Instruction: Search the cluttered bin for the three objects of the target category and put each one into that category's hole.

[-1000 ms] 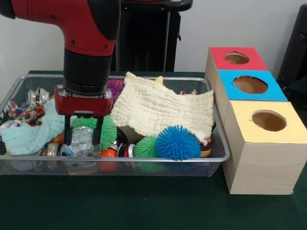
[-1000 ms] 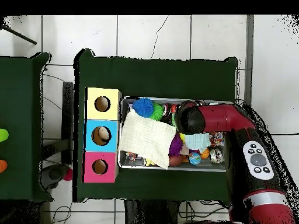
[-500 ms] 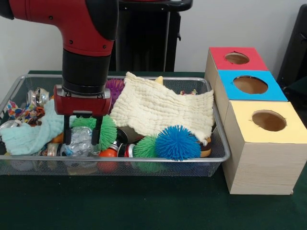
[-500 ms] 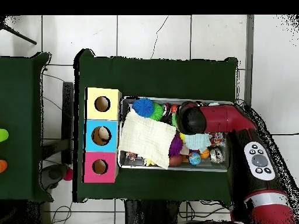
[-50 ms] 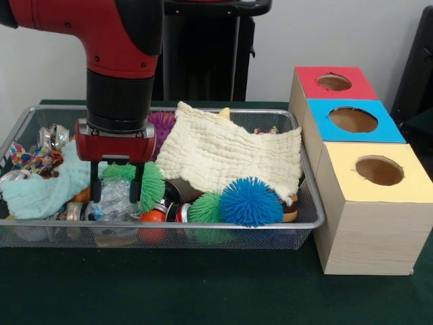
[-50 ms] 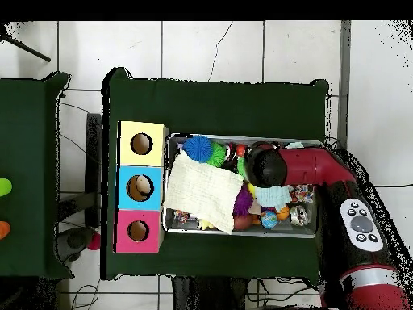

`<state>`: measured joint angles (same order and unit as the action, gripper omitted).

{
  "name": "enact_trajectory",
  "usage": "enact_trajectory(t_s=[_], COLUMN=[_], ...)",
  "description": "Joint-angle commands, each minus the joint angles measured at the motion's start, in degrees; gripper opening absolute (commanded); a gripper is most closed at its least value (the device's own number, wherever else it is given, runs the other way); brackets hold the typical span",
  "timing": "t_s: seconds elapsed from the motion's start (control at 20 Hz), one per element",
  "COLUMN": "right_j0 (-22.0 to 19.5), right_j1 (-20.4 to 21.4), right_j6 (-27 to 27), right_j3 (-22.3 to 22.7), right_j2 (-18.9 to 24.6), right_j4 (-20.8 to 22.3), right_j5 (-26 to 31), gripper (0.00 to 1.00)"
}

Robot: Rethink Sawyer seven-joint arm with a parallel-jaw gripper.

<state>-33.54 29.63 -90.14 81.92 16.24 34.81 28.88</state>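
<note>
- Straddling a crinkled clear plastic object (image 5: 111, 198) in the wire bin (image 5: 308, 203), the gripper (image 5: 116, 193) stands spread, gripping nothing yet.
- Holed boxes (image 5: 352, 120) wait beside the bin for sorted finds.

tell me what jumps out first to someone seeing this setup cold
The red and black arm comes down over the left part of the wire mesh bin, its gripper straddling a crinkly clear plastic object. A big cream quilted cloth drapes over the clutter in the middle, with a spiky blue rubber ball at the front. Beside the bin stand three wooden boxes with holes, topped red, blue and yellow.
</note>
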Motion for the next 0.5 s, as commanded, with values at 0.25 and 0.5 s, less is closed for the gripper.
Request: enact_trajectory(t_s=[0.25, 0.5], right_j0=[-2.15, -1.17], right_j1=[-3.51, -2.90], right_j6=[-1.15, -1.97], right_j3=[7.51, 7.26], right_j2=[2.24, 1.24], right_j4=[-1.41, -0.24], right_j5=[0.00, -1.79], gripper=[1.00, 1.00])
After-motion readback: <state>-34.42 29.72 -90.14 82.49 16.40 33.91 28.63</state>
